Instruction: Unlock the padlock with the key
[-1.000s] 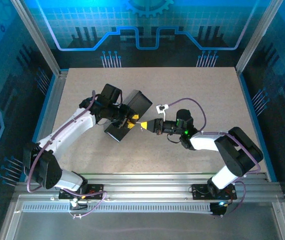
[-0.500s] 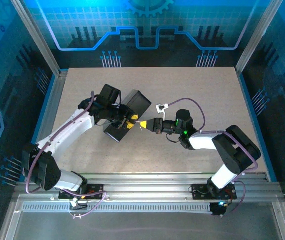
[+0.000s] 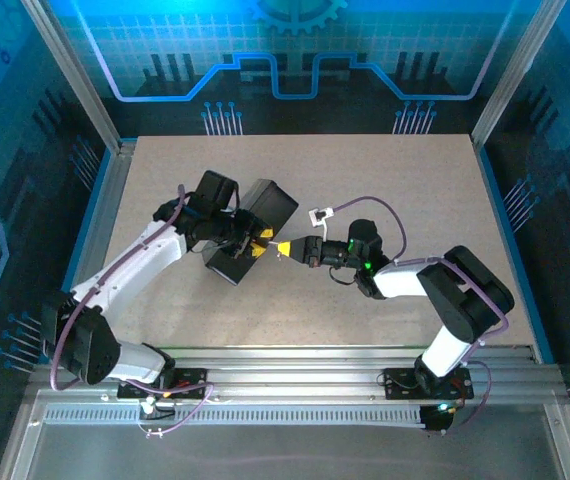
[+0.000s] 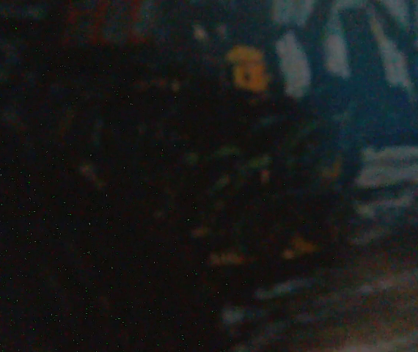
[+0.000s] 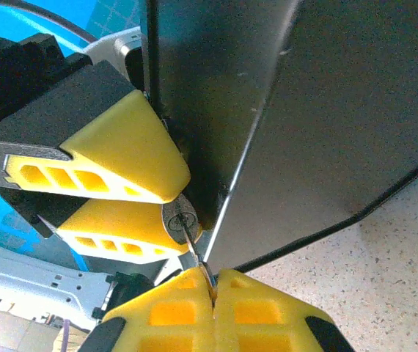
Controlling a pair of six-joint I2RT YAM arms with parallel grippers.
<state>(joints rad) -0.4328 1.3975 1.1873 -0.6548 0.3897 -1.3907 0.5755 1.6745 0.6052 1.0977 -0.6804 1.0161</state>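
The small silvery padlock [image 5: 176, 218] hangs at the corner of the dark box [image 5: 304, 110], clamped between the yellow fingers [image 5: 121, 150] of my left gripper [image 3: 256, 245]. Its round keyhole end faces my right wrist camera. The thin grey key [image 5: 191, 246] runs from that keyhole down into my right gripper [image 5: 213, 287], whose yellow pads are shut on its head. From above, both grippers meet tip to tip at the front right side of the box [image 3: 270, 205]. The left wrist view is dark and blurred, with a faint yellow blob [image 4: 247, 66] near the top.
The box is held tilted above the speckled beige table [image 3: 365, 180], left of centre. A white tag on the purple cable [image 3: 321, 214] lies just behind my right wrist. Metal rails [image 3: 285, 385] run along the near edge.
Both grippers and the box have shifted slightly to the left. My right gripper has stayed at the padlock with the key in it.
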